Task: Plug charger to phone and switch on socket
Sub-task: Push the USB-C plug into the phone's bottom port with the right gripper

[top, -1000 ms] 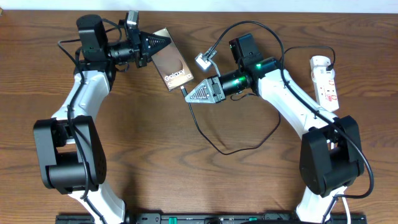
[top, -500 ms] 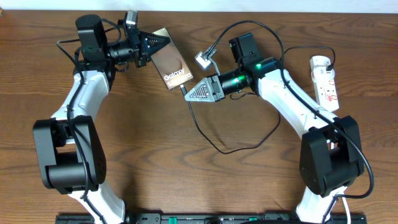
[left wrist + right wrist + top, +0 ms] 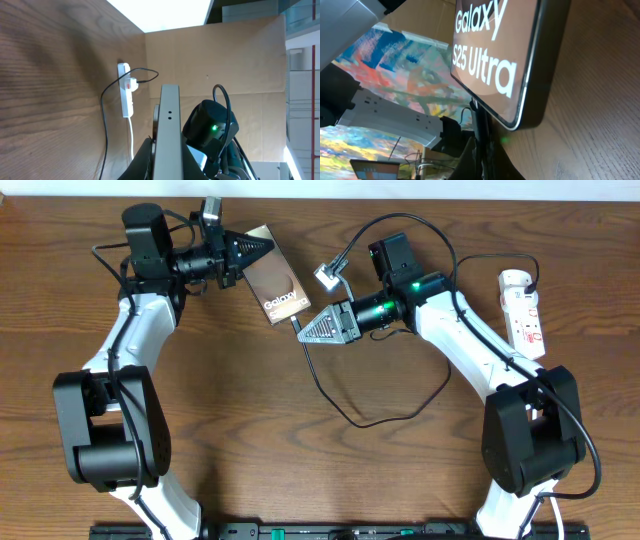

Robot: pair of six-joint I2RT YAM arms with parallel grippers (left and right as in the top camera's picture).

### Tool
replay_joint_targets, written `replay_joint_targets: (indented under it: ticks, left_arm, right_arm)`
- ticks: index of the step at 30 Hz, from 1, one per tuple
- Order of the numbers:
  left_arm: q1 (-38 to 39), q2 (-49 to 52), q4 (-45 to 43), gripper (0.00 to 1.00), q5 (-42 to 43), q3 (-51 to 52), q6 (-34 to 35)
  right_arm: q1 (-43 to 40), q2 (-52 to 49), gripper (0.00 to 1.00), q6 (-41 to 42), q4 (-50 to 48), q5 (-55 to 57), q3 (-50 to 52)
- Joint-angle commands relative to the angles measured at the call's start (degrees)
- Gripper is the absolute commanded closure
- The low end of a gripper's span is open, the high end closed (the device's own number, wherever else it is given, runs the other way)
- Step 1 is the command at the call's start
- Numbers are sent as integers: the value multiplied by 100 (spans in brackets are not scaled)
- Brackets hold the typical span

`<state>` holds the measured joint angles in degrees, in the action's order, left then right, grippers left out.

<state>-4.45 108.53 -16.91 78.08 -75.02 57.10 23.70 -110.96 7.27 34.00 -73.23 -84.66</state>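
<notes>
Charger [image 3: 481,125] tip looks light and stiff, cable floppy: right gripper [image 3: 304,331] pinches it just behind the tip. Phone [image 3: 280,288] likely rigid, slick; left gripper [image 3: 262,246] clamps its far end.

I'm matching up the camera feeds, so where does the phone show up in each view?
Overhead: the phone, upper centre, between the left gripper gripping it and the right gripper holding the charger.
Left wrist: the phone, edge-on, bottom centre.
Right wrist: the phone, top, lettering visible.
Shared landmark: the wooden table.
</notes>
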Motion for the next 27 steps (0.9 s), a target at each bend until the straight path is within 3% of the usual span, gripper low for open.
replay_joint_targets:
  ticks: [1,27]
  left_arm:
    - [2,-31,-42,93,227,-57,55]
    - [2,-31,-39,93,446,-57,-280]
  right_arm:
    - [-22,-76,99,61,2,79,37]
    - [-136,-76,99,540,-560,63,37]
